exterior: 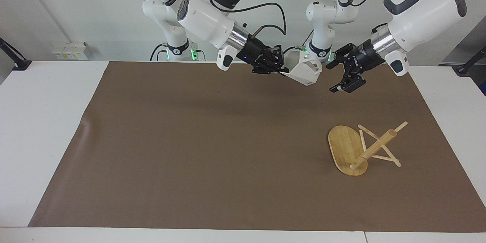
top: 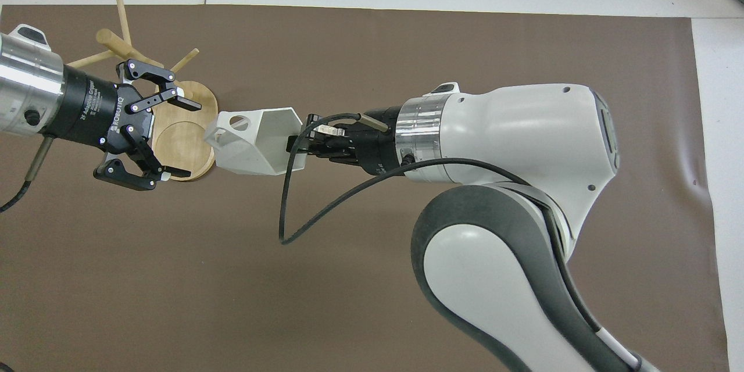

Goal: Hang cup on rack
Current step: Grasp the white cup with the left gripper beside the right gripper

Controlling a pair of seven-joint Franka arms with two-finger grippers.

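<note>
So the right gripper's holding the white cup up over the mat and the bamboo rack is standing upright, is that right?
Yes, that's right. The right gripper does hold the cup over the mat, and the rack stands upright on its base, as the facing view shows.
</note>
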